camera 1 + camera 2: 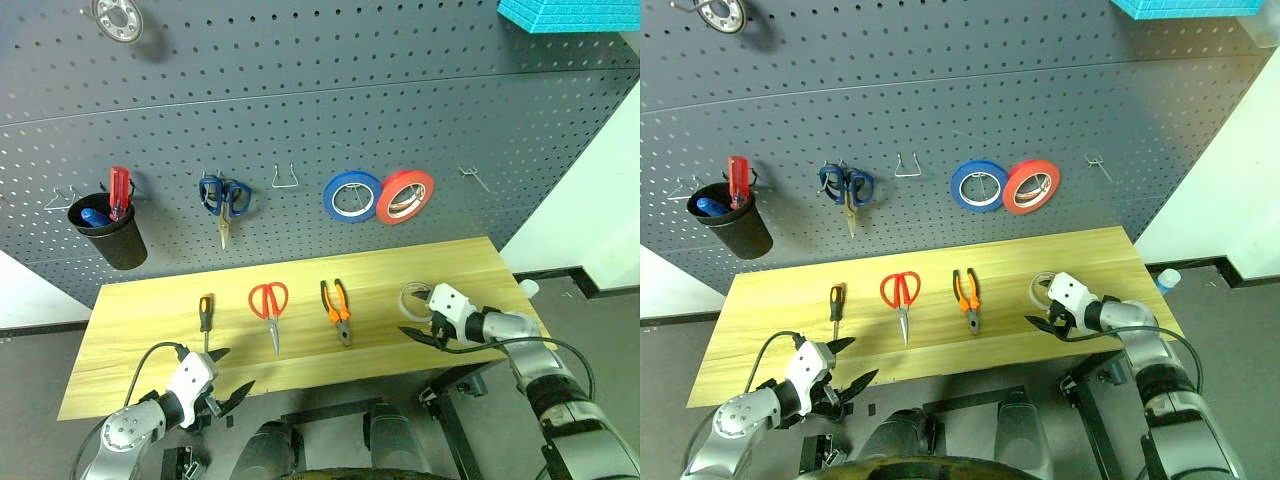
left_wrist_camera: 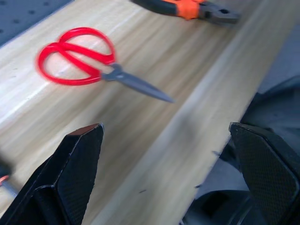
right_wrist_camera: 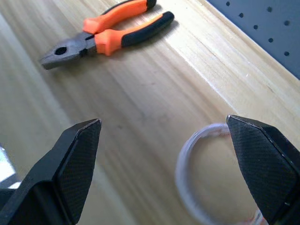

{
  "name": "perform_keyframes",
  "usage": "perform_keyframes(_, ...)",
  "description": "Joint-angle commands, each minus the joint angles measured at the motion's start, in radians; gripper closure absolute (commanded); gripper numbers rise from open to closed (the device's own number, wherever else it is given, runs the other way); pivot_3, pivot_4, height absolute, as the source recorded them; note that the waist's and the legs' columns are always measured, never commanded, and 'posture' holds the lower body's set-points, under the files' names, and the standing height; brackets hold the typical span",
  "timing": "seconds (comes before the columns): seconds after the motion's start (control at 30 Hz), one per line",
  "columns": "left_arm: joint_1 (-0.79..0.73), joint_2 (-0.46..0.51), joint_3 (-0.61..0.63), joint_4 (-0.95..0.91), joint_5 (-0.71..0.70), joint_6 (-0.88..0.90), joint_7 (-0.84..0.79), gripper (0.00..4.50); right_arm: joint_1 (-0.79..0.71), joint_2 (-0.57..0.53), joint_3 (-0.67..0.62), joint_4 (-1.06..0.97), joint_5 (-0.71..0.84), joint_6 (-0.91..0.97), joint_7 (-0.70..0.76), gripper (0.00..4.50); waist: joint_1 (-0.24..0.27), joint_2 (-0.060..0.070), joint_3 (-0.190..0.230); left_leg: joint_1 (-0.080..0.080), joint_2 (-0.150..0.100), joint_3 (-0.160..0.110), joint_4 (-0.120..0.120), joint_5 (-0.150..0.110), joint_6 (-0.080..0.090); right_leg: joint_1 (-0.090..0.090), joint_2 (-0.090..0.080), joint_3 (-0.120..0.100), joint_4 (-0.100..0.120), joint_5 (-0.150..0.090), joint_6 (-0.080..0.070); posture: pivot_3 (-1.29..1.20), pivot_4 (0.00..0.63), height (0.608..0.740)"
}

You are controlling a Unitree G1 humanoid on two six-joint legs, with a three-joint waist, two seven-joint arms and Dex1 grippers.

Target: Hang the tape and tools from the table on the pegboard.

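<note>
Tape ring (image 3: 211,176), the little cream-white one, is lying flat on the table (image 1: 150,310) right in front of my right gripper (image 1: 425,336), just off one fingertip in the wrist view and not touched yet. I'm running that gripper with its jaws spread wide and nothing in them. The left gripper (image 1: 228,377) is hanging at the near edge of the table, also wide and empty, with the black-and-orange screwdriver (image 1: 205,318) just ahead of it.

So progress-wise I'm basically sitting at zero. All four items are lying on the wood: screwdriver, then the red-handled scissors (image 1: 270,308), then the orange-and-black pliers (image 1: 337,308), then the tape nearest my right gripper. Nothing of mine is hanging on the pegboard (image 1: 300,110) yet.

The board itself is dark grey and already carrying stuff I'm leaving alone: blue-handled scissors (image 1: 223,200), a blue tape roll (image 1: 351,196) and a red one (image 1: 405,196), plus a black cup (image 1: 110,232) with a red-handled screwdriver in it. I'm seeing free hooks, one (image 1: 286,178) between the blue scissors and the blue roll, and one (image 1: 474,177) past the red roll. The tabletop is light yellowish wood with grain, and grey floor is showing around it.
</note>
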Motion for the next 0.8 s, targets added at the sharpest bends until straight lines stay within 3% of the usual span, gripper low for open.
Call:
perform_keyframes(0.03,-0.034,0.021,-0.042,-0.037,-0.005,0.033,-0.064,0.02,-0.086,0.016,0.037,0.116,-0.06,0.007,-0.016,0.0,0.006,0.001,0.001,0.0,0.0,0.0,0.0,0.0,0.0,0.0,0.0,0.0,0.0,0.0,0.0,-0.13,0.112,0.74)
perform_keyframes(0.3,-0.104,0.025,-0.11,-0.055,-0.009,0.079,-0.151,0.02,-0.236,0.055,0.103,0.35,-0.178,0.047,-0.111,0.0,0.007,0.001,0.004,0.0,0.0,0.0,-0.002,0.0,0.0,-0.001,0.001,0.0,0.0,0.003,-0.004,-0.11,0.118,0.74)
perform_keyframes(0.57,-0.13,0.02,-0.137,-0.074,-0.017,0.056,-0.2,0.02,-0.281,0.072,0.134,0.427,-0.243,0.1,-0.142,0.0,0.006,0.0,0.006,0.0,0.0,0.0,-0.002,0.0,0.0,-0.001,0.001,0.001,0.0,0.003,-0.003,-0.11,0.114,0.74)
perform_keyframes(0.67,-0.143,0.016,-0.139,-0.056,-0.014,0.047,-0.205,0.0,-0.289,0.075,0.135,0.436,-0.251,0.116,-0.134,0.55,0.007,0.0,0.006,0.001,0.001,0.0,-0.002,0.0,0.0,-0.001,0.002,0.001,0.0,0.003,-0.004,-0.11,0.112,0.74)
perform_keyframes(0.8,-0.158,0.011,-0.139,-0.034,-0.015,0.032,-0.212,0.0,-0.294,0.072,0.137,0.439,-0.258,0.128,-0.128,1.84,0.007,0.0,0.006,0.001,0.001,-0.001,-0.002,0.0,0.0,-0.001,0.003,0.001,0.0,0.003,-0.003,-0.11,0.107,0.74)
